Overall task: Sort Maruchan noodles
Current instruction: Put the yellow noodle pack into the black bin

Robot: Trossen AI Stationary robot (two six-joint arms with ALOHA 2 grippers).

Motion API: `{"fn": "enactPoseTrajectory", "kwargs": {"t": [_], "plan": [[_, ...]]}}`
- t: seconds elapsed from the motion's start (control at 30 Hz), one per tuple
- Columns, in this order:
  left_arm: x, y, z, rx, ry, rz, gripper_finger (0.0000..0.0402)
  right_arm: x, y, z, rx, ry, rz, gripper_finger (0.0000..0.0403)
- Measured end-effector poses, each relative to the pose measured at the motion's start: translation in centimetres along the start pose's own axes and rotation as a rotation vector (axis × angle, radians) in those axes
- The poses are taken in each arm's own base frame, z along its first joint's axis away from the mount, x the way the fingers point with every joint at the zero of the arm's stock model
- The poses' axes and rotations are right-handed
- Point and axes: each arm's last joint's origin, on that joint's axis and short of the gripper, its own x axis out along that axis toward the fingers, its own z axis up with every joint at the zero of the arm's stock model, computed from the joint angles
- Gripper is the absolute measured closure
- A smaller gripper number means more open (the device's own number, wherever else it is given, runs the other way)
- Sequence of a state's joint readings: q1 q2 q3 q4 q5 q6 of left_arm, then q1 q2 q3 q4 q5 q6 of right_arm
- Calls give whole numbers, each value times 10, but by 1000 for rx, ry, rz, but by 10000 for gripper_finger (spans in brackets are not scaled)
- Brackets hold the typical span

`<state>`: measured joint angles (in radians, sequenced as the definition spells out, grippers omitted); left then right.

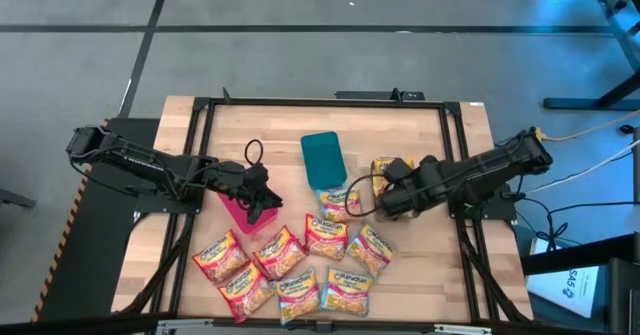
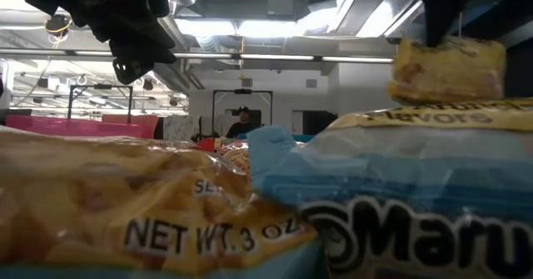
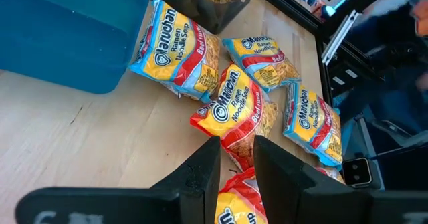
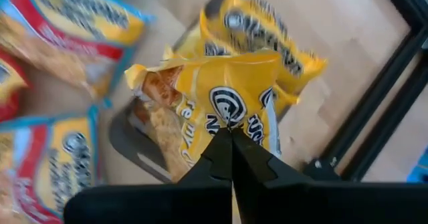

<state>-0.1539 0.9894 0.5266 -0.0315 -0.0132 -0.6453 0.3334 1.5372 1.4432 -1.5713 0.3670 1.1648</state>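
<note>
Several Maruchan noodle packets (image 1: 300,265), red and light-blue, lie flat on the table's near half; one more (image 1: 335,201) lies by the teal bin (image 1: 322,159). My right gripper (image 4: 231,127) is shut on a yellow packet (image 4: 221,97) above a grey bin (image 4: 127,140), where another yellow packet (image 4: 267,30) lies. My left gripper (image 3: 237,160) is open and holds nothing. It hangs above the pink bin (image 1: 232,211), and a red packet (image 3: 234,110) shows on the table beyond its fingers. My right gripper pinches a crumpled fold of the yellow packet's wrapper (image 4: 231,114), beside the round logo, between its two fingertips. The fingers come from above, pointing down. The packet (image 2: 450,67) hangs below them, lifted clear of the table.
The black metal frame (image 1: 455,155) borders the wooden table. The teal bin sits at the table's middle, toward the far side, with the pink bin on its left. Bare wood (image 1: 250,125) lies in the far left part. A person (image 2: 242,122) stands in the room beyond.
</note>
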Motion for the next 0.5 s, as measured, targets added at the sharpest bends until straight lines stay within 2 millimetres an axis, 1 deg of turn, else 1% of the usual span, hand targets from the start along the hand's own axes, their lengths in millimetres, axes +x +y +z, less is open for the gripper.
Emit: {"fn": "enactPoseTrajectory", "kwargs": {"t": [0.1, 0.2, 0.5], "plan": [[0, 0, 0, 0, 0, 0, 317, 10, 1, -5, -10, 58, -21, 403], [0, 0, 0, 1, 0, 0, 317, 16, 1, -8, -15, 82, -28, 403], [0, 0, 0, 1, -3, 6, 317, 19, 10, -6, -42, 72, 45, 403]]}}
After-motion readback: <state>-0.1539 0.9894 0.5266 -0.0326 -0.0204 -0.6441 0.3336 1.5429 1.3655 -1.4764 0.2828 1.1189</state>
